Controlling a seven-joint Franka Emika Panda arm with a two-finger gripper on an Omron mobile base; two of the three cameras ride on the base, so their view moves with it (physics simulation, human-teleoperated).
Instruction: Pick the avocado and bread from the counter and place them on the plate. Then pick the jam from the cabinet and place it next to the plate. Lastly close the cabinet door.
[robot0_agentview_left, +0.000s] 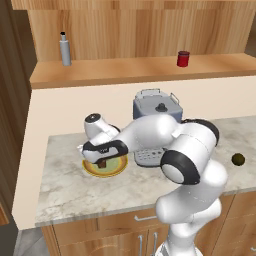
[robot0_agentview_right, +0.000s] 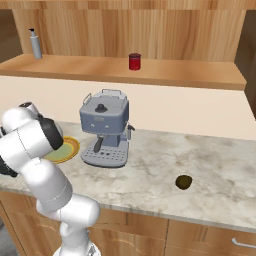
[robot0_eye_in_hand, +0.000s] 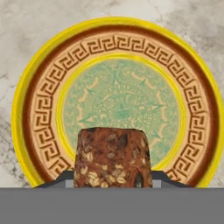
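Note:
My gripper (robot0_agentview_left: 102, 161) is shut on the bread (robot0_eye_in_hand: 113, 157), a brown seeded block, and holds it just over the plate (robot0_eye_in_hand: 39, 109). The plate (robot0_agentview_left: 119, 169) has a yellow rim and a pale green centre, and it lies on the counter (robot0_agentview_left: 65, 185) left of the coffee machine. The avocado (robot0_agentview_left: 238, 159), a dark oval lump, lies alone on the counter at the far right (robot0_agentview_right: 184, 182). The red jam jar (robot0_agentview_left: 183, 58) stands on the cabinet's plank shelf (robot0_agentview_left: 125, 70) above. I cannot tell whether the dark wood panel (robot0_agentview_left: 12, 100) at the far left is the cabinet door.
A blue-grey coffee machine (robot0_agentview_left: 155, 107) stands right beside the plate, close to my forearm. A grey bottle (robot0_agentview_left: 65, 50) stands at the left end of the shelf. Wooden drawers (robot0_agentview_right: 200, 235) run below the counter's front edge.

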